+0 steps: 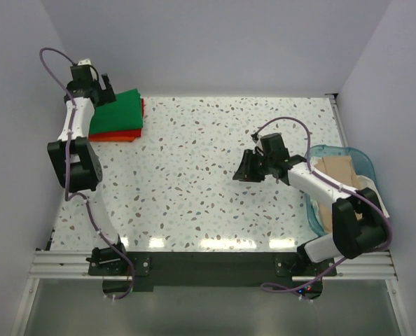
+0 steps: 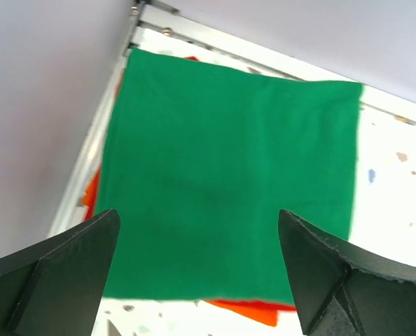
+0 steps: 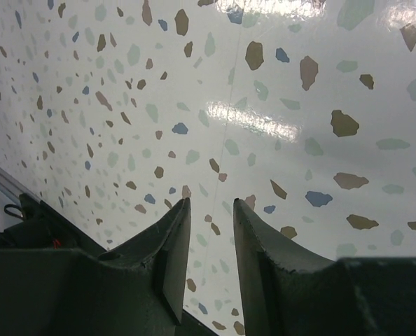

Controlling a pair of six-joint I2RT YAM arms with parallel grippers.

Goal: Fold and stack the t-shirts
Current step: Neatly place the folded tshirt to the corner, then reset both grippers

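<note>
A bright green t-shirt (image 1: 117, 112) lies folded at the table's far left corner, on top of an orange t-shirt (image 1: 114, 136), with a red edge (image 1: 142, 108) showing at its right side. My left gripper (image 1: 106, 89) hovers over the stack's left end. In the left wrist view the green t-shirt (image 2: 229, 175) fills the middle of the frame and orange cloth (image 2: 253, 309) peeks out below; the left gripper (image 2: 197, 213) stands wide open and empty. My right gripper (image 1: 244, 171) hangs over bare table right of centre. In its wrist view the right gripper (image 3: 212, 203) is narrowly open with nothing between the fingers.
A translucent blue basket (image 1: 355, 155) sits at the right edge with beige cloth (image 1: 336, 175) inside, partly behind the right arm. White walls close in the table on the left, back and right. A metal rail (image 2: 194, 31) runs along the far edge.
</note>
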